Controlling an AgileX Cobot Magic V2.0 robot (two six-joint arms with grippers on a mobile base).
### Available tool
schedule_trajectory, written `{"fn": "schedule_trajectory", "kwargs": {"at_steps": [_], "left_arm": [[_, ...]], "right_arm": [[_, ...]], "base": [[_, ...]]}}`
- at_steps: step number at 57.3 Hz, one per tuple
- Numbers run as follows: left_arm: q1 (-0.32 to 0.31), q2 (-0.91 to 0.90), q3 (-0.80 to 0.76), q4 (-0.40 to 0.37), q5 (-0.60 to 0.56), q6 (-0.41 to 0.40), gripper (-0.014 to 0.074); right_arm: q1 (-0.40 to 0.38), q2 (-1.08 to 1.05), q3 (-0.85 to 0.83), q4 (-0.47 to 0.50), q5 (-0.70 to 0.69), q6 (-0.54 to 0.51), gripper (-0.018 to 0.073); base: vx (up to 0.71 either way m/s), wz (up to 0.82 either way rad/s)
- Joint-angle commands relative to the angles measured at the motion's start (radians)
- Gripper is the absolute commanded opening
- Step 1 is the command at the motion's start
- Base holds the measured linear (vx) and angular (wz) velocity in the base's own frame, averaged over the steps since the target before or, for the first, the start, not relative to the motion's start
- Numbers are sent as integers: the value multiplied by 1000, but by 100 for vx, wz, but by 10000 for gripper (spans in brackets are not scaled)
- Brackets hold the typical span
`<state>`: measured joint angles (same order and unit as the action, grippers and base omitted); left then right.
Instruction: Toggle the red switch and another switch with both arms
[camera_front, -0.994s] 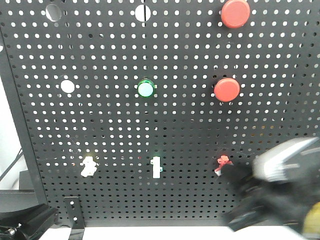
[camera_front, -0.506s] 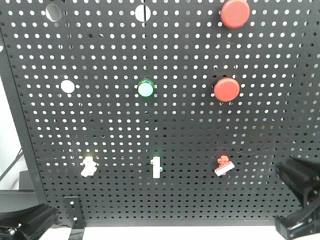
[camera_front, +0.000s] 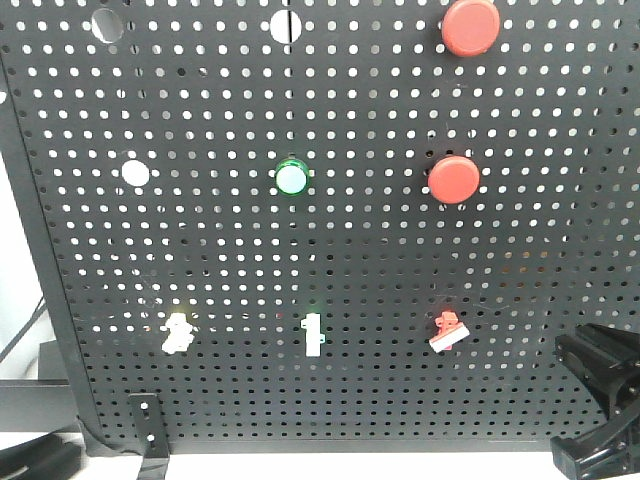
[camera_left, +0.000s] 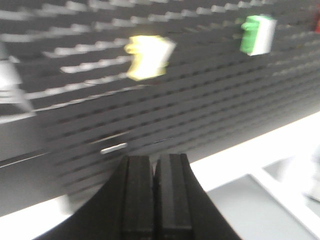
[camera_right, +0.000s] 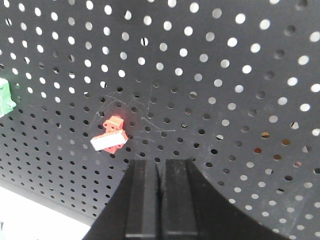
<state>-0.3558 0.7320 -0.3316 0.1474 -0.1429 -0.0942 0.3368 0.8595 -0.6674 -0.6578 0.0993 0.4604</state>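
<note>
Hovering right claw (camera_right: 160, 200) pressed closed, below red switch (camera_right: 111, 136)

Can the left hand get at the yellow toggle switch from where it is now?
Probably yes: the left hand, shut, sits below the yellow toggle switch with only bare pegboard between.

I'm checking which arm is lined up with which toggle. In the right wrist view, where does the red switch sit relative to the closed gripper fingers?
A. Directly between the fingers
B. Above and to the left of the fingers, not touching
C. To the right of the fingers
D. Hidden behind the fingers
B. In the right wrist view the red switch lies up and left of the right gripper, with bare pegboard between them.
</note>
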Motion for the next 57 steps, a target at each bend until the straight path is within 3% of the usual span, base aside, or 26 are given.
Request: {"fn": "schedule_trajectory", "kwargs": {"at_steps": [1,10,18,33,41,57], "left_arm": [[75,-114,54,-14,-78,14,2],[236,-303,211,-13,-78,14,2],[306,-471,357,-13,-77,14,2],[333,-774,378,-36,192,16,2],[332,-752,378,-100,208,16,2],[332,-761,376,-99,195,15,2]], "right_arm": [[-1,-14,-32,-7,-58,-8,-6],[-1,-14,-32,-7,-58,-8,-6],[-1,-14,-32,-7,-58,-8,-6],[-1,-14,-32,-7,-58,-8,-6],[-1,-14,-32,-7,-57,-8,-6],[-1,-14,-32,-7,-58,-8,-6]], "base": [[0,0],[0,0],[0,0],[0,0],[0,0],[0,0]]}}
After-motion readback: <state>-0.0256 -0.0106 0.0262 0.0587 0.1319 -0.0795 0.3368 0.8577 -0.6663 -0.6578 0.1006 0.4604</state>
